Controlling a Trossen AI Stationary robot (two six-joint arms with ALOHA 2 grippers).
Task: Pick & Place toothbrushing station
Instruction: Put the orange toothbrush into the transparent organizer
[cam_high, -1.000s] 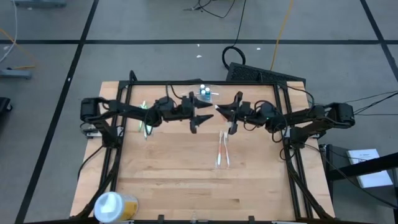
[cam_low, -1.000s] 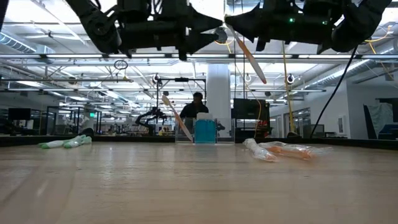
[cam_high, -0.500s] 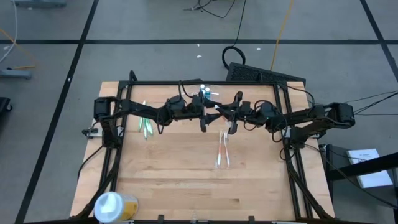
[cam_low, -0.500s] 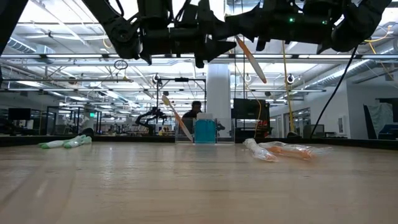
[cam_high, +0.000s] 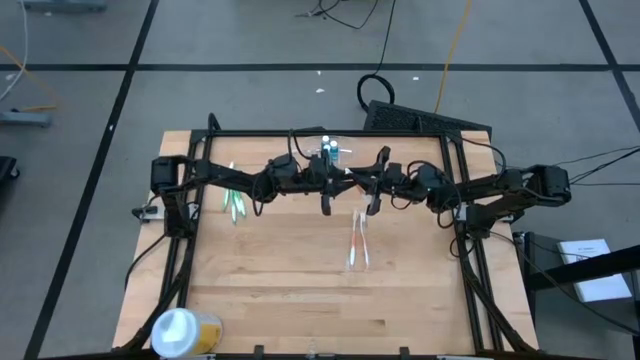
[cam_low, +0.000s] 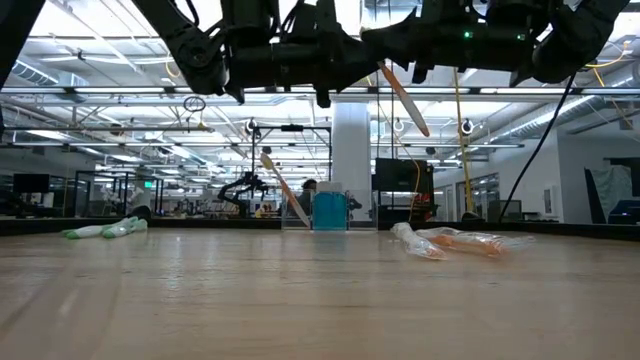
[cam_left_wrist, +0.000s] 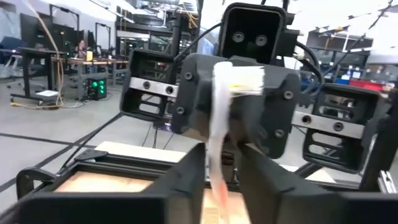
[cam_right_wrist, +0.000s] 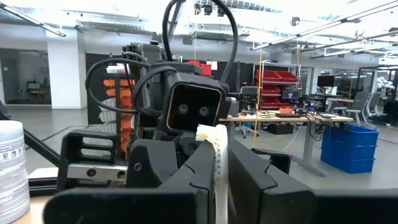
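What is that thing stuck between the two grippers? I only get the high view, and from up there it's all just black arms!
Observer: A toothbrush. The right wrist view shows the right gripper shut on it.
Operator: Is it touching the table?
Observer: No. In the low view it hangs tilted, high above the table, with the left gripper right beside it up there.
Operator: Is anything put away already?
Observer: Yes. The low view shows another toothbrush leaning in the toothbrushing station.
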